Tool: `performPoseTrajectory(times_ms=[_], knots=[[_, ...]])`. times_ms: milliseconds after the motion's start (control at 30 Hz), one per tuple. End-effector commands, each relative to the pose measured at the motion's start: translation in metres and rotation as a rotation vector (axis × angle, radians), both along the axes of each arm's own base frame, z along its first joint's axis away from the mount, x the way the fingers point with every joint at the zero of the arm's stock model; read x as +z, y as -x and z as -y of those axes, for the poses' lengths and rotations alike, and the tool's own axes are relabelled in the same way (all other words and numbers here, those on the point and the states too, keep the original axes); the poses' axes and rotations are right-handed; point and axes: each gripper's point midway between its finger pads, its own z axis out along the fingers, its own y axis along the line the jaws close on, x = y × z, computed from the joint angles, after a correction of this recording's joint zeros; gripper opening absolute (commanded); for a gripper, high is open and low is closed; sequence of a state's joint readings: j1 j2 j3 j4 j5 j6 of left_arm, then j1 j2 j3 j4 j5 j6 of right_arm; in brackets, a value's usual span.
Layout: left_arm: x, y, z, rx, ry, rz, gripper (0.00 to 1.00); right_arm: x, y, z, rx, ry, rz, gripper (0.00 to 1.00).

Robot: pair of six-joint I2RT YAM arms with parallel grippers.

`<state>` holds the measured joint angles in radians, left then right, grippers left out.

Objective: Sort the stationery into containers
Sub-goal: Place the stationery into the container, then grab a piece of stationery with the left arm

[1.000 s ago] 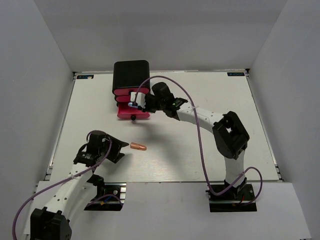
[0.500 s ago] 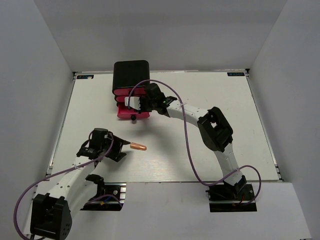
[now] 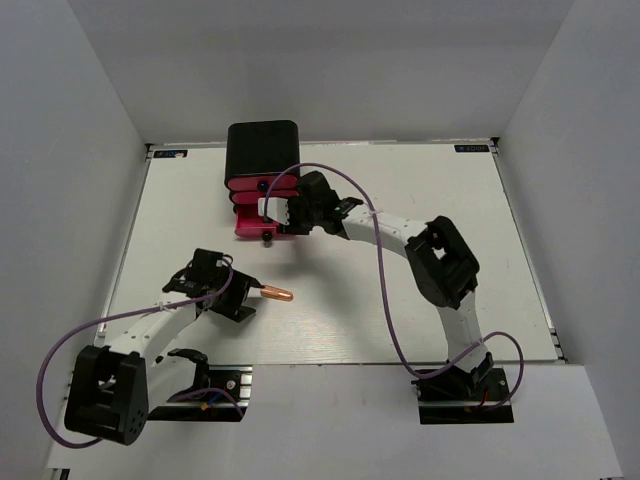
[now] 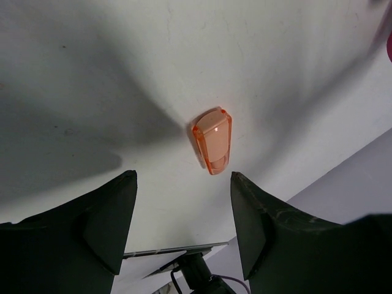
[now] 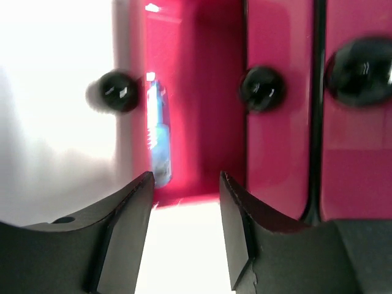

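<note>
- the step in hand, as i judge it, is picking up the orange pen (image 3: 277, 293), which lies on the tabletop (image 3: 170, 220) at the near left, well apart from the pink drawers (image 3: 262, 208) at the far side.
- the left fingers (image 4: 104, 226) are spread apart and empty. the pen is just ahead of them, not yet between them.
- in the left wrist view the pen (image 4: 213, 142) sits closer to one finger than the other, so centre the gap on it before advancing.
- the pen points roughly along the line of approach, so closing would squeeze across its width. keep that alignment.
- go low enough to catch the body rather than the tapered end, and close gently, since a round pen is likely to roll.
- the right fingers (image 5: 116, 245) are also apart and hold nothing. they hover at the pulled-out bottom drawer (image 5: 202, 122), where a blue pen (image 5: 158, 144) lies.
- the right arm should clear that drawer before the orange pen is brought over, to avoid a collision.
</note>
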<state>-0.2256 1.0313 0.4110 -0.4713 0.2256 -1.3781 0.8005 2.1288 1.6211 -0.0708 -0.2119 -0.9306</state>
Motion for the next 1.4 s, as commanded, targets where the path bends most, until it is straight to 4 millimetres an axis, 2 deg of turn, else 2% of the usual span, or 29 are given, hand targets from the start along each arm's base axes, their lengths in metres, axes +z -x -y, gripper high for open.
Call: performPoseTrajectory(times_ms=[0, 33, 100, 133, 167, 200, 233, 267, 300, 333, 367, 400, 433, 467, 533, 567, 600, 633, 667, 700, 767, 800, 833, 900, 1033, 1067, 1133, 1233, 1367], knots=[[0.018, -0.017, 0.009, -0.014, 0.018, 0.027, 0.72, 0.057, 0.013, 0.007, -0.015, -0.123, 0.016, 0.53], [0.012, -0.013, 0.008, -0.014, 0.007, -0.019, 0.72, 0.071, 0.016, 0.01, -0.013, -0.15, 0.023, 0.53], [0.015, -0.019, 0.009, -0.023, 0.0, -0.027, 0.72, 0.084, 0.028, 0.022, -0.03, -0.193, 0.005, 0.54], [0.01, -0.018, 0.009, -0.023, -0.008, -0.063, 0.72, 0.086, 0.031, 0.024, -0.029, -0.208, 0.003, 0.54], [0.009, -0.019, 0.011, -0.041, -0.015, -0.067, 0.72, 0.078, 0.042, 0.036, -0.038, -0.203, -0.025, 0.54], [0.012, -0.025, 0.013, -0.041, -0.014, -0.063, 0.72, 0.092, 0.047, 0.039, -0.034, -0.236, -0.019, 0.54], [0.01, -0.026, 0.011, -0.036, -0.028, -0.078, 0.72, 0.094, 0.05, 0.043, -0.037, -0.246, -0.024, 0.54], [0.008, -0.029, 0.014, -0.045, -0.035, -0.103, 0.72, 0.083, 0.062, 0.053, -0.038, -0.233, -0.047, 0.54], [0.005, -0.032, 0.014, -0.04, -0.049, -0.12, 0.72, 0.094, 0.067, 0.057, -0.043, -0.257, -0.044, 0.54], [0.001, -0.027, 0.015, -0.051, -0.061, -0.169, 0.72, 0.094, 0.071, 0.061, -0.045, -0.262, -0.046, 0.54], [0.005, -0.035, 0.017, -0.051, -0.064, -0.178, 0.71, 0.085, 0.08, 0.072, -0.05, -0.251, -0.059, 0.54], [-0.005, -0.035, 0.017, -0.061, -0.08, -0.225, 0.71, 0.095, 0.084, 0.078, -0.054, -0.271, -0.051, 0.54], [-0.006, -0.037, 0.02, -0.073, -0.09, -0.226, 0.71, 0.086, 0.088, 0.084, -0.062, -0.26, -0.064, 0.54], [-0.008, -0.037, 0.021, -0.08, -0.109, -0.235, 0.71, 0.102, 0.09, 0.092, -0.069, -0.29, -0.036, 0.54], [-0.011, -0.043, 0.024, -0.075, -0.126, -0.242, 0.71, 0.087, 0.099, 0.104, -0.083, -0.274, -0.065, 0.54], [-0.009, -0.047, 0.025, -0.079, -0.141, -0.24, 0.7, 0.1, 0.101, 0.11, -0.09, -0.299, -0.047, 0.54], [-0.009, -0.049, 0.026, -0.079, -0.144, -0.248, 0.7, 0.089, 0.106, 0.115, -0.097, -0.286, -0.064, 0.54], [-0.007, -0.055, 0.029, -0.086, -0.153, -0.243, 0.7, 0.089, 0.106, 0.12, -0.108, -0.289, -0.064, 0.54], [-0.014, -0.051, 0.03, -0.094, -0.175, -0.277, 0.68, 0.097, 0.107, 0.125, -0.117, -0.309, -0.055, 0.54], [-0.015, -0.053, 0.03, -0.095, -0.176, -0.28, 0.65, 0.091, 0.109, 0.129, -0.125, -0.299, -0.066, 0.54], [-0.018, -0.051, 0.034, -0.101, -0.191, -0.296, 0.58, 0.099, 0.111, 0.135, -0.136, -0.318, -0.054, 0.54], [-0.018, -0.053, 0.035, -0.101, -0.188, -0.286, 0.53, 0.095, 0.111, 0.139, -0.142, -0.314, -0.06, 0.54], [-0.018, -0.053, 0.035, -0.101, -0.188, -0.286, 0.41, 0.094, 0.111, 0.142, -0.154, -0.317, -0.066, 0.54], [-0.022, -0.052, 0.038, -0.111, -0.189, -0.283, 0.29, 0.097, 0.111, 0.15, -0.171, -0.327, -0.059, 0.54], [-0.024, -0.05, 0.042, -0.132, -0.183, -0.277, 0.22, 0.104, 0.117, 0.16, -0.187, -0.355, -0.061, 0.54], [-0.023, -0.053, 0.043, -0.132, -0.179, -0.265, 0.2, 0.096, 0.116, 0.161, -0.194, -0.342, -0.075, 0.54], [-0.019, -0.059, 0.045, -0.139, -0.17, -0.227, 0.19, 0.095, 0.119, 0.165, -0.197, -0.345, -0.076, 0.54], [0.004, -0.08, 0.048, -0.127, -0.147, -0.109, 0.18, 0.095, 0.12, 0.17, -0.204, -0.348, -0.072, 0.54], [0.054, -0.121, 0.045, -0.055, -0.145, 0.1, 0.18, 0.091, 0.121, 0.175, -0.208, -0.339, -0.067, 0.54]])
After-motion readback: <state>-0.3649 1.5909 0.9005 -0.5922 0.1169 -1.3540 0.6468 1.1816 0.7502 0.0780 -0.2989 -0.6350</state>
